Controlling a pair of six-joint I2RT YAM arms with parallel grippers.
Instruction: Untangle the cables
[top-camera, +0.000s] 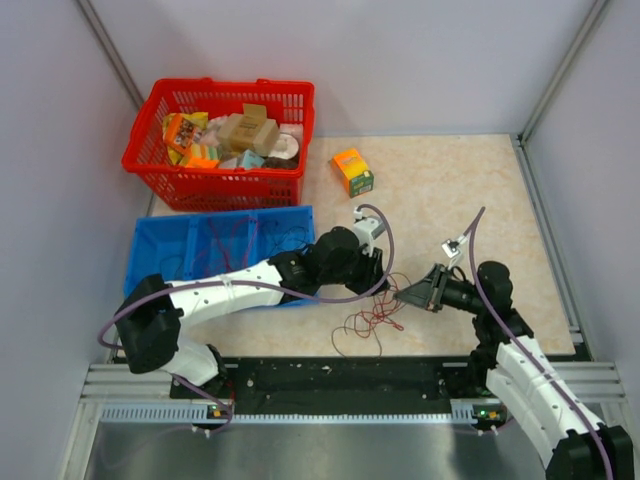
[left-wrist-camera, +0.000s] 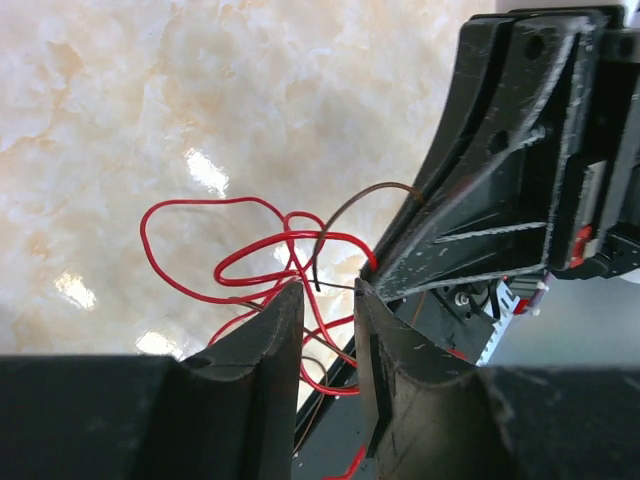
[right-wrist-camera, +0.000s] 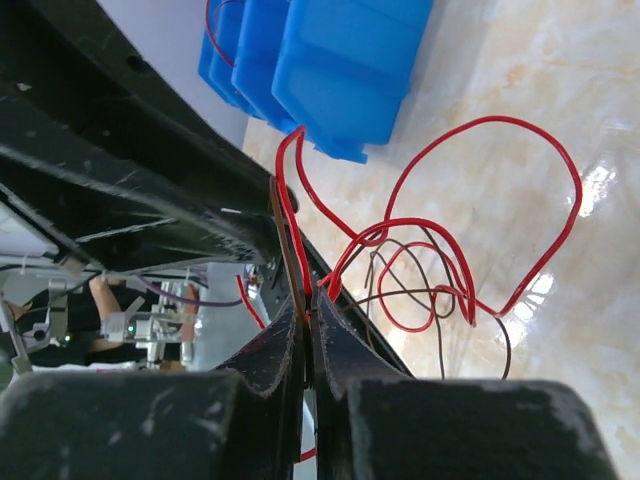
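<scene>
Nearest the lens in the left wrist view: the two black, scuffed fingers (left-wrist-camera: 265, 350) of the left gripper (left-wrist-camera: 328, 290), standing slightly apart with a narrow gap between the tips. Running through that gap, unpinched as far as can be seen: strands of the bunch of hair-thin red and dark brown cables (left-wrist-camera: 250, 250), looping out over the glossy beige marble-patterned table (left-wrist-camera: 120, 120). Lower ends of those strands lost behind the fingers.

Just to the right there, filling the edge: the black, scratched right gripper (left-wrist-camera: 480, 190), cut off by the frame, one brown strand meeting its tip.

In the right wrist view: right gripper pressed together, clamped on a red and a brown strand of the cables at the seam. Wide red loops fanning out over the table beyond. Upper left blocked by the dark body of the left gripper; behind it a blue plastic compartment tray (right-wrist-camera: 340, 70), only partly visible.

From above: both grippers tip to tip near the table's middle, cables mostly lying in a small tangle just below them, toward the arm bases. More thin strands in the blue tray, too fine to trace. Farther back, a red plastic mesh basket (top-camera: 215, 185) of assorted packets, contents hard to identify, and a small orange carton (top-camera: 352, 171) standing apart.
</scene>
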